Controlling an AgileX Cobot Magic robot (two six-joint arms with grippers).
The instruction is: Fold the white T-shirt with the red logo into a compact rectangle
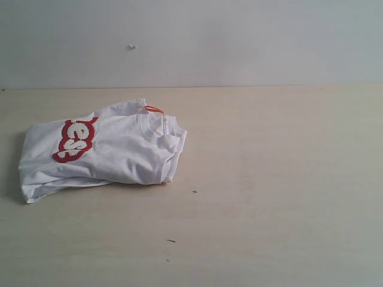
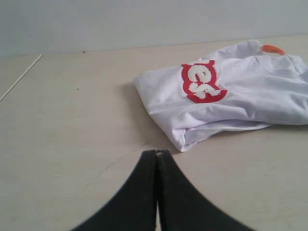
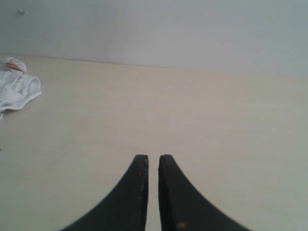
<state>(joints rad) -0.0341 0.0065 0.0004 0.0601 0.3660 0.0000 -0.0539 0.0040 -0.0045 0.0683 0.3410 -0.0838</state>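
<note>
The exterior camera stands at the near side of the table, raised a little, looking straight across to the pale wall at the far edge. The left wrist camera sits low and close over the table's left part, peering past the left gripper at the white T-shirt and the red logo, much nearer than the exterior view. The right wrist camera, equally low, looks past the right gripper over the tabletop on the right toward the same wall. All three share the white T-shirt; the right wrist catches only its collar end, far off.
</note>
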